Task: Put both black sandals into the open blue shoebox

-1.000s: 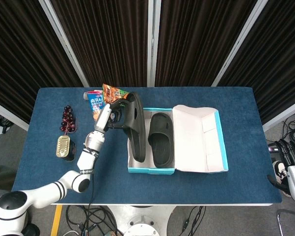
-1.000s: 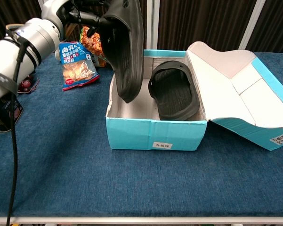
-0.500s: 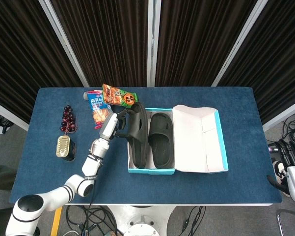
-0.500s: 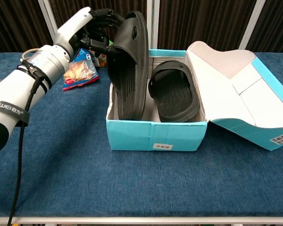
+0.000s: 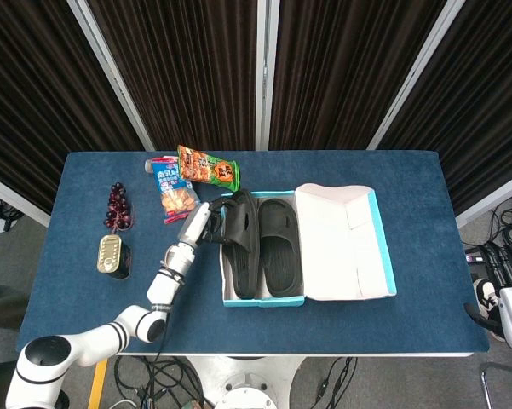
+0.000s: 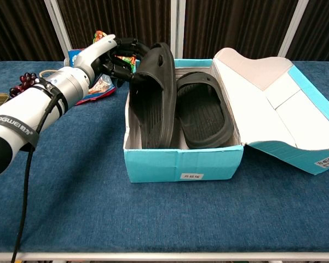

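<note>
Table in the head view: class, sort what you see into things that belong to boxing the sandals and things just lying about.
Belonging to the job:
left sandal
right sandal
blue shoebox
left hand

Lying about:
orange snack bag
blue snack bag
tin can
dark berries

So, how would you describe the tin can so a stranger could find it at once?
Look at the left end of the blue table, far from the shoebox. The tin can lies below the dark berries; it alone is golden metal.
</note>
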`<state>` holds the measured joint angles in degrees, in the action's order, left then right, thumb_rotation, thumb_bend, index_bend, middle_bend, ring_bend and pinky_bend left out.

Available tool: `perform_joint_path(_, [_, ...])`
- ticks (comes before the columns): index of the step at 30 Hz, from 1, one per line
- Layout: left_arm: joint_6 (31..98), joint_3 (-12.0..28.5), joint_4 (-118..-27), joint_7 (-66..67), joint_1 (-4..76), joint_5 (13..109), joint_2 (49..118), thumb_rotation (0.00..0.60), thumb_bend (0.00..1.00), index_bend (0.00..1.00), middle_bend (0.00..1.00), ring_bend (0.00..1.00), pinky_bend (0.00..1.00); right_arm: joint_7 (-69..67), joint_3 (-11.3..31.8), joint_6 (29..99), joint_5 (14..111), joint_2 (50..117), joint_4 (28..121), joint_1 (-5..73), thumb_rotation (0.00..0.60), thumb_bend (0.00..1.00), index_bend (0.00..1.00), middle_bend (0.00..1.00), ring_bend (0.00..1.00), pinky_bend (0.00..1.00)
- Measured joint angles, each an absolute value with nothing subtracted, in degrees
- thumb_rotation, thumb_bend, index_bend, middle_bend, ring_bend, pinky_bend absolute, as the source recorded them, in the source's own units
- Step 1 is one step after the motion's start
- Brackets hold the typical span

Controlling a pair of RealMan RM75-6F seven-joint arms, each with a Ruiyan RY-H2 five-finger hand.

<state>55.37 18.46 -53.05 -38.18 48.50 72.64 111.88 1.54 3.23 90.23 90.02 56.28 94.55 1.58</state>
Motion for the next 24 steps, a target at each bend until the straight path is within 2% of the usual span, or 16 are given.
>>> perform_joint_path(9, [48.9,18.7,-55.8,-33.8,48.8,69.3,109.9,0.600,0.00,0.45,0.53,0.79,0.69,1.6,3.3,90.0,90.0,56.4,94.5,1.6,0.600,0.06,0.00,0.07,0.00,0.00])
perform_joint_path(11, [48.1,18.7,-56.0,-32.2,48.9,68.6,109.7,0.600,0.00,0.41,0.51,0.75,0.67,1.6,3.3,90.0,89.9,56.3,94.5,1.7,0.600,0.06,0.00,0.07,0.00,0.00])
perform_joint_path(12, [47.7,18.8,-56.1,-31.5,49.0,68.3,109.6,0.600,0.00,0.38,0.49,0.71,0.66,1.5,3.3,90.0,89.9,56.3,94.6,1.7,0.600,0.06,0.00,0.07,0.00,0.00])
perform_joint_path(14, [46.7,18.7,-57.0,-30.0,49.2,67.8,109.1,0.600,0.00,0.27,0.42,0.49,0.63,1.5,3.4,89.9,89.9,56.2,94.6,1.7,0.600,0.06,0.00,0.07,0.00,0.00])
perform_joint_path(15, [46.5,18.7,-57.5,-29.3,49.2,67.8,108.8,0.600,0.00,0.22,0.36,0.34,0.59,1.5,3.3,89.9,89.9,56.2,94.6,1.7,0.600,0.06,0.00,0.07,0.00,0.00])
perform_joint_path(16, [46.4,18.6,-57.8,-28.6,49.3,67.8,108.5,0.600,0.00,0.19,0.32,0.26,0.57,1.5,3.3,90.0,90.0,56.2,94.6,1.7,0.600,0.06,0.00,0.07,0.00,0.00])
perform_joint_path(17, [46.5,18.5,-58.2,-27.4,49.3,67.8,108.3,0.600,0.00,0.16,0.24,0.15,0.51,1.5,3.3,90.0,90.0,56.2,94.6,1.7,0.600,0.06,0.00,0.07,0.00,0.00])
perform_joint_path(18, [46.6,18.3,-58.4,-26.4,49.3,67.9,108.1,0.600,0.00,0.14,0.19,0.09,0.44,1.4,3.3,90.1,90.1,56.2,94.6,1.7,0.600,0.06,0.00,0.07,0.00,0.00])
perform_joint_path(21, [47.5,17.8,-59.4,-22.4,49.3,68.2,107.4,0.600,0.00,0.11,0.08,0.00,0.27,1.2,3.3,90.2,90.4,56.2,94.4,1.6,0.600,0.06,0.00,0.07,0.00,0.00])
perform_joint_path(24, [48.3,17.1,-61.5,-18.4,49.1,68.6,105.9,0.600,0.00,0.09,0.04,0.00,0.22,1.0,3.3,90.3,90.5,56.1,94.4,1.7,0.600,0.06,0.00,0.07,0.00,0.00])
